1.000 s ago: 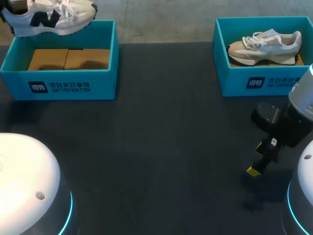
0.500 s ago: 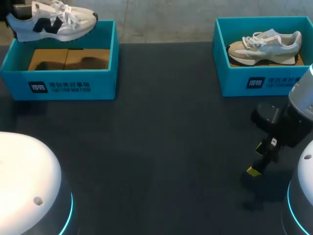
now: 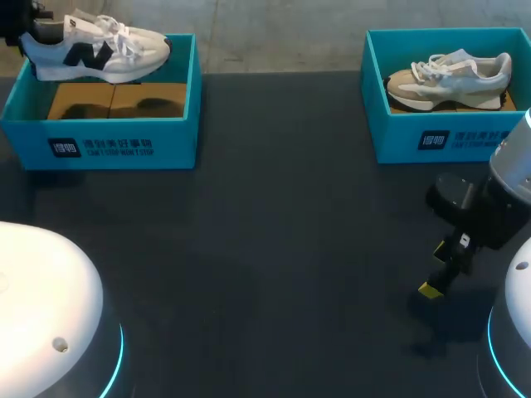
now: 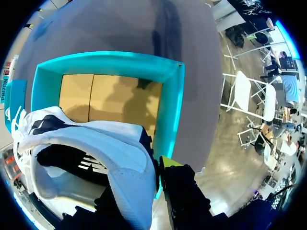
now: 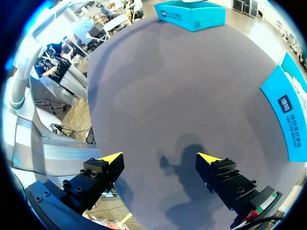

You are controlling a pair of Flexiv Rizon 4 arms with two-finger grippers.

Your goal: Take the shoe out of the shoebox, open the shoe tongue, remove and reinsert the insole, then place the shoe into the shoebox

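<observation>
The left gripper (image 4: pixel 156 175) is closed on the heel of the white shoe (image 3: pixel 95 51). One yellow-tipped finger (image 4: pixel 169 163) presses the outside of the heel collar; the opposing finger is hidden by the shoe. The shoe is clear of all surfaces, roughly level, with its toe pointing toward the robot's right. It hangs above the far-left part of the left shoebox (image 3: pixel 124 145). In the wrist view the heel sits over one teal wall of this box, and the rest of the shoe covers part of the open cavity. A brown cardboard liner (image 3: pixel 116 99) forms the box floor and carries the shoe's shadow. The right shoebox (image 3: pixel 448 137) stands at the far right of the table (image 3: pixel 274 215), well apart from the left box. It contains a second shoe (image 3: pixel 448 79), beige and white, resting on its sole. The right gripper (image 5: pixel 160 157) hovers low over bare table surface near the robot's right side, with its fingers spread wide and holding nothing. Its shadow falls on the table below it.
</observation>
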